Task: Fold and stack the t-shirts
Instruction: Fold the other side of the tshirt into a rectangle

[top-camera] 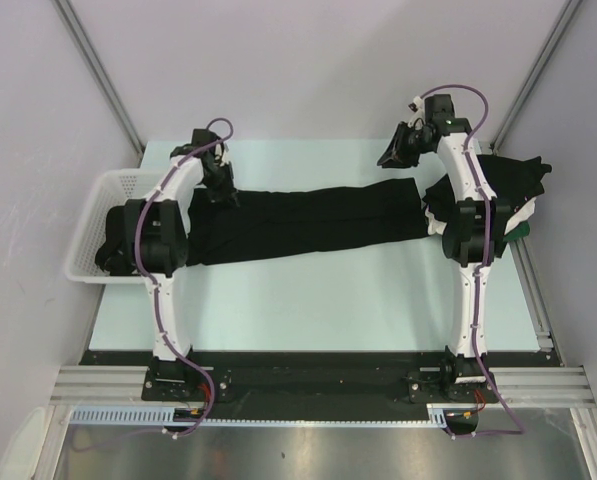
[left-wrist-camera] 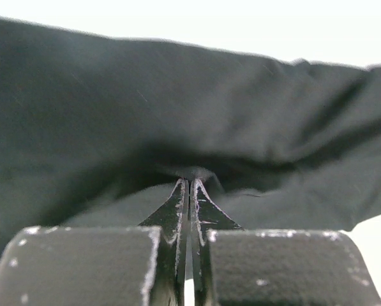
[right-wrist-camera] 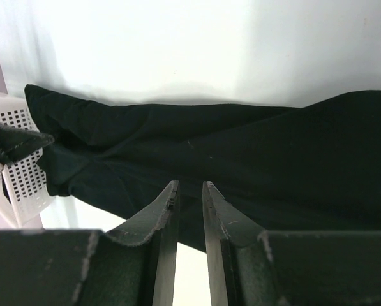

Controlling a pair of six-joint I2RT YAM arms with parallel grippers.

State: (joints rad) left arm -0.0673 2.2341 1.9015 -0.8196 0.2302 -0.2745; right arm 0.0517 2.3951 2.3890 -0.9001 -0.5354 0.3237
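Inside the basket [top-camera: 86, 225] lies dark cloth [top-camera: 113, 250], but the left arm [top-camera: 163, 235] crosses over it and covers most of it, so the number of pieces cannot be told. At the table end well apart from the basket, a heap of shirts [top-camera: 503, 185] is partly covered by the right arm [top-camera: 473, 215]. The heap is mostly black, with a bit of green and white at its near edge. In the left wrist view the black t-shirt [left-wrist-camera: 145, 95] fills nearly the whole frame and its edges run out of it. In the right wrist view a dark pointed shape [right-wrist-camera: 11, 145] in front of the basket [right-wrist-camera: 18, 178] is cut off and too blurred to name.

The black t-shirt [top-camera: 318, 220] lies as a long band on the table [top-camera: 328, 300], one end just beside the basket, the other reaching the heap. A broad strip of bare table top runs along its near edge and a narrower one along its far edge.

The left claw [top-camera: 221, 190] sits on the shirt's end nearest the basket. Its own camera shows the left claw [left-wrist-camera: 189, 183] with fingers pressed together and a pucker of cloth at their tips, so it is clenched on the black t-shirt. The right claw [top-camera: 396, 150] hangs by the far corner of the shirt's other end, away from the basket and not touching the cloth. Its fingers [right-wrist-camera: 168, 204] stand slightly parted, grasping nothing.
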